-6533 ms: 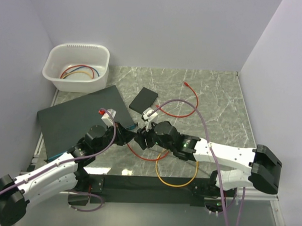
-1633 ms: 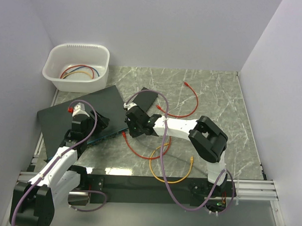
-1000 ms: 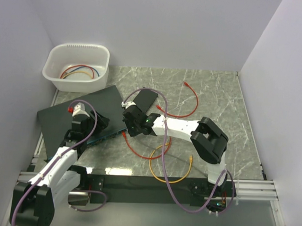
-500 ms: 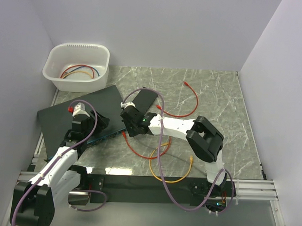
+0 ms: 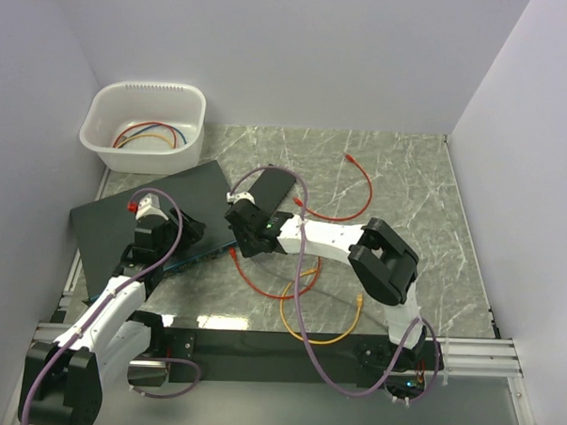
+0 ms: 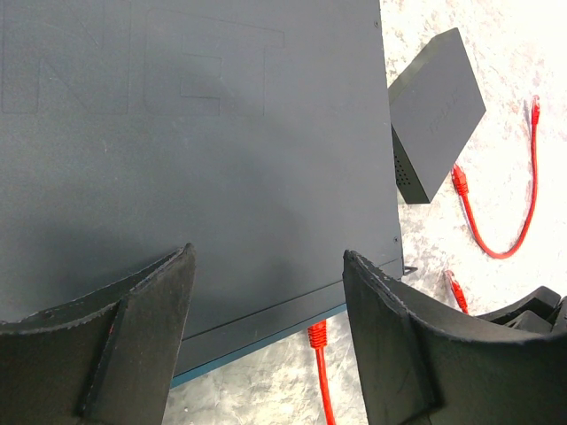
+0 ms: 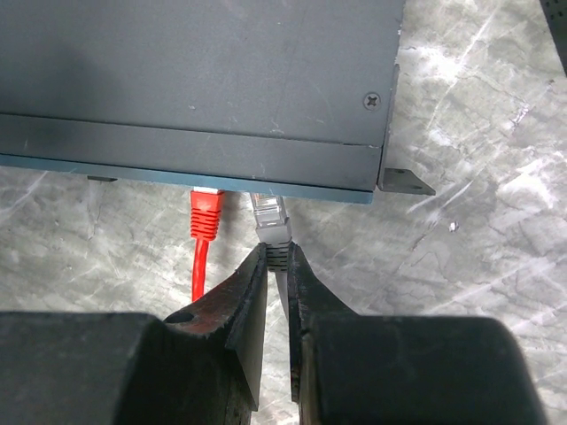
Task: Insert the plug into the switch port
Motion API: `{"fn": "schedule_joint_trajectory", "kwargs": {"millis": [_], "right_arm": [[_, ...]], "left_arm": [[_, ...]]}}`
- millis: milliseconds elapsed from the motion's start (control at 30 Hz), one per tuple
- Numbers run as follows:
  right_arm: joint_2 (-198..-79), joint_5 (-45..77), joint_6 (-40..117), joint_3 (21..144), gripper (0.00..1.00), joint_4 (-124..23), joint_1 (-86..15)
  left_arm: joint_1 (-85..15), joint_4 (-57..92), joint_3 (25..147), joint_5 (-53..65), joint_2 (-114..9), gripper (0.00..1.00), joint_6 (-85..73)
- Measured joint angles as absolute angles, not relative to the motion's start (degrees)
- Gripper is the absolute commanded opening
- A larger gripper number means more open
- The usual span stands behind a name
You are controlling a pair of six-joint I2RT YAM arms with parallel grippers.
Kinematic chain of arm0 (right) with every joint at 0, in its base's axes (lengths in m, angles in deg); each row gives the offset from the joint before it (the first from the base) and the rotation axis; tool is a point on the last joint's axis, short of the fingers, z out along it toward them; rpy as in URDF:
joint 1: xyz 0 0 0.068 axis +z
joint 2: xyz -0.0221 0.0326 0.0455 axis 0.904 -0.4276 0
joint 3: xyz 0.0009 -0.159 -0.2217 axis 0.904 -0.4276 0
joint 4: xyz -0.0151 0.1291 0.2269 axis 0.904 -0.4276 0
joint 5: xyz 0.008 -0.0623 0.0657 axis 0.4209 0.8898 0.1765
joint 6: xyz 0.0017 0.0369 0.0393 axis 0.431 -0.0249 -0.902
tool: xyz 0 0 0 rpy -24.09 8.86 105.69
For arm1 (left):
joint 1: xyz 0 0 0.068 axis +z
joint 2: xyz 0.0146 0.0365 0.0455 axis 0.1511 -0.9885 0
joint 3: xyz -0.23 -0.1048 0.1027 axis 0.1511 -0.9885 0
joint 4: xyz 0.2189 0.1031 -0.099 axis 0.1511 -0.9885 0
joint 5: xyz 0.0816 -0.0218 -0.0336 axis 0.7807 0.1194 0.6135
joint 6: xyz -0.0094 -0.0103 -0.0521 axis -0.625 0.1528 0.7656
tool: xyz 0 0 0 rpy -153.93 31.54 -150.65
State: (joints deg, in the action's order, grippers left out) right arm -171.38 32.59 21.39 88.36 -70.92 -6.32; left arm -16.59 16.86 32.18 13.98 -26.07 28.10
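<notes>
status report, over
Left gripper open over switch. Right gripper shut on grey plug at its teal face. Red plug alongside, against the face; seating unclear.

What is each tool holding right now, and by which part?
Right tool pinches the grey plug by its boot, just behind the clear tip. Left tool is open above the switch, holding nothing.

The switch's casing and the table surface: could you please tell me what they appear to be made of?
The switch looks like painted sheet metal, matte dark grey: flat panels, a screw and a bent mounting ear. The table looks like polished grey-green marble or a marble print: white veins, glossy glare; which, I cannot tell.
</notes>
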Motion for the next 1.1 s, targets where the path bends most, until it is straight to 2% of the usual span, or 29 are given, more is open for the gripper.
{"fn": "schedule_joint_trajectory", "kwargs": {"millis": [967,1000,1033,1067,1100], "right_arm": [[-175.51,32.28,12.23,94.78,0.00,-76.82,-7.85],[-175.51,32.20,12.21,94.87,0.03,-76.52,-7.87],[-175.51,32.15,12.21,94.87,0.11,-76.04,-7.89],[-175.49,32.15,12.23,94.87,0.20,-75.62,-7.89],[-175.49,32.20,12.28,94.85,0.35,-75.07,-7.89]], "left_arm": [[-16.59,17.20,31.92,13.94,-25.26,0.73,28.10],[-16.59,17.20,31.92,13.92,-25.15,0.73,28.10],[-16.59,17.20,31.92,13.92,-24.97,0.73,28.10],[-16.59,17.20,31.92,13.92,-24.89,0.73,28.10],[-16.59,17.23,31.92,13.89,-24.82,0.73,28.10]]}}
